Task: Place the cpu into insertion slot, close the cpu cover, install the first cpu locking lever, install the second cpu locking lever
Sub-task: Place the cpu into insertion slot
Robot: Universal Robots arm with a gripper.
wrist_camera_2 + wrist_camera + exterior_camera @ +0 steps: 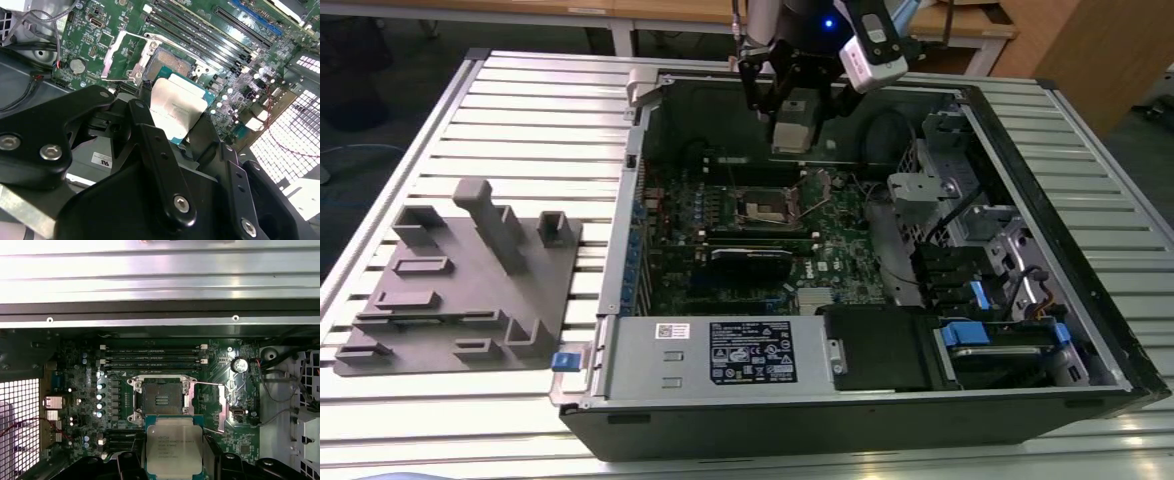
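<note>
The arm's black gripper hangs at the upper middle of the exterior view, raised above the open black computer case that lies on the slatted metal tabletop. Its jaws are clamped on the cpu, a small flat square chip with a dull silver-grey metal top. In both wrist views the black fingers press on two opposite edges of the chip, whose metal top shows between them.

The insertion slot, a small square socket with a dark centre and a shiny metal rim, sits on the green motherboard inside the case. In the exterior view it appears near the middle of the frame. The cpu is well apart from it and not yet seated. The slot lies below the jaws, though how far off to one side cannot be told. In the first wrist view the chip's edges run roughly parallel to the slot's rim, so the two squares look about aligned in turn.

The cpu cover, a thin silver metal frame with a cut-out middle, stands swung open beside the slot and leaves the dark centre bare.
</note>
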